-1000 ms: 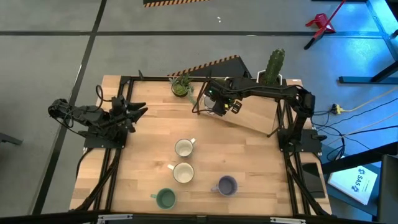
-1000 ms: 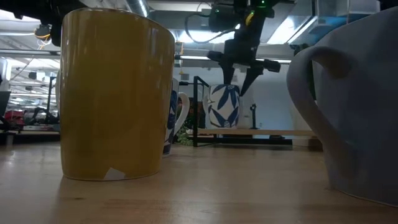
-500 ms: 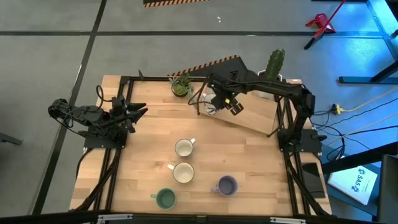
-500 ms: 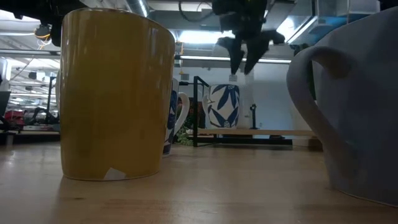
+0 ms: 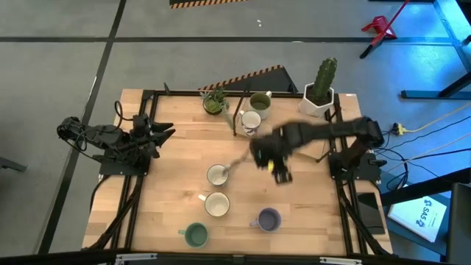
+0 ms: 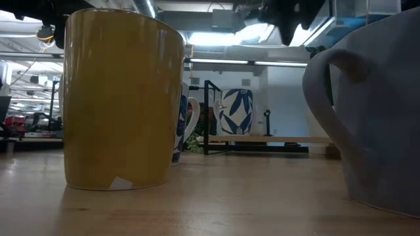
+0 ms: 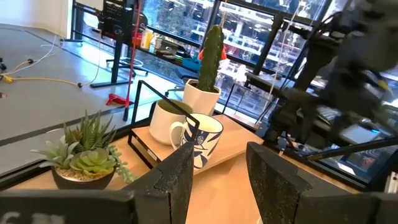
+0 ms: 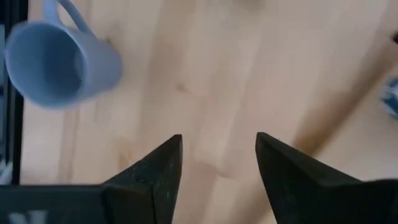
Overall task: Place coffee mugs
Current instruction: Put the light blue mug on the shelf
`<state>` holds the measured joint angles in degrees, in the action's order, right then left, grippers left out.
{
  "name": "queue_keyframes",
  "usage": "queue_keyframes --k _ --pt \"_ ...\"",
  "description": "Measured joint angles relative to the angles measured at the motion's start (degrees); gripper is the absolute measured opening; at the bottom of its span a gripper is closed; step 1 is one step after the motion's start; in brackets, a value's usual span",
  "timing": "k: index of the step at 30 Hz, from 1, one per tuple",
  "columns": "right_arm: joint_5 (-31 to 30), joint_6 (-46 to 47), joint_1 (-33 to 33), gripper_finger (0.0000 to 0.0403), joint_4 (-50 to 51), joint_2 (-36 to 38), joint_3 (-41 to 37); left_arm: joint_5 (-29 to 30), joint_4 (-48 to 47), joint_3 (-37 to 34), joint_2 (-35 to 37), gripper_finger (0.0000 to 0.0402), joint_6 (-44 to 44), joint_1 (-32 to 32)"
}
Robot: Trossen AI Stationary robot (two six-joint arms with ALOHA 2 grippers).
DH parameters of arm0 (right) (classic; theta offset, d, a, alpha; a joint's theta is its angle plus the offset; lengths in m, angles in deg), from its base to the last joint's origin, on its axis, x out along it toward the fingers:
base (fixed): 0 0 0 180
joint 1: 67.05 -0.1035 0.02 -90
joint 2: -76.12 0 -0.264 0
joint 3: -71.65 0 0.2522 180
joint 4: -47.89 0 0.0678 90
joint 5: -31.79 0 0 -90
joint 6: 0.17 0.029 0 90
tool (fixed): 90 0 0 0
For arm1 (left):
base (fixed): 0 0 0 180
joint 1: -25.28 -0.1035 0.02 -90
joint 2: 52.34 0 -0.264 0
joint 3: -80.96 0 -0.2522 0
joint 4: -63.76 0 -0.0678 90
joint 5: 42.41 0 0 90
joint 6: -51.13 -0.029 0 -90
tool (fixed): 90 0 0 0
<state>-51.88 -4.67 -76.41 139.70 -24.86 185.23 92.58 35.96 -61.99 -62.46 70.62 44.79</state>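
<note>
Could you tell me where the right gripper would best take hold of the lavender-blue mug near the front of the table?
The lavender-blue mug stands upright, mouth open upward, handle pointing left toward the teal mug. Probably best from above: one finger of the right gripper inside the rim, one outside, on the side away from the handle.

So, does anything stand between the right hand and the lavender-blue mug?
Nothing visible does. Only bare wooden table lies between the open right hand and the round lavender-blue ceramic mug.

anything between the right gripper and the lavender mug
Nothing: in the high view only bare table separates the right gripper from the lavender mug.
</note>
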Motion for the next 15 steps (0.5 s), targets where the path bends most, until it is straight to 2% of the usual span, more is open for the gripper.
queue_keyframes --k 3,6,12,15 --pt "-5.9 9.4 -8.4 0.0191 -7.4 -0.1 -2.7 -1.2 0.0 0.0 0.0 0.0142 -0.1 0.0" --pt "-8.8 18.7 -14.1 0.0191 -15.9 -0.5 -5.9 -3.0 0.0 0.0 0.0 0.0142 -0.1 0.0" --pt "-11.3 28.6 -18.9 0.0191 -19.0 -0.4 -10.4 -5.5 -0.1 0.0 0.0 0.0142 -0.1 0.0" --pt "-10.1 30.6 -19.9 0.0191 -21.5 -0.4 -12.9 -5.5 -0.3 0.0 0.0 0.0142 -0.1 0.0"
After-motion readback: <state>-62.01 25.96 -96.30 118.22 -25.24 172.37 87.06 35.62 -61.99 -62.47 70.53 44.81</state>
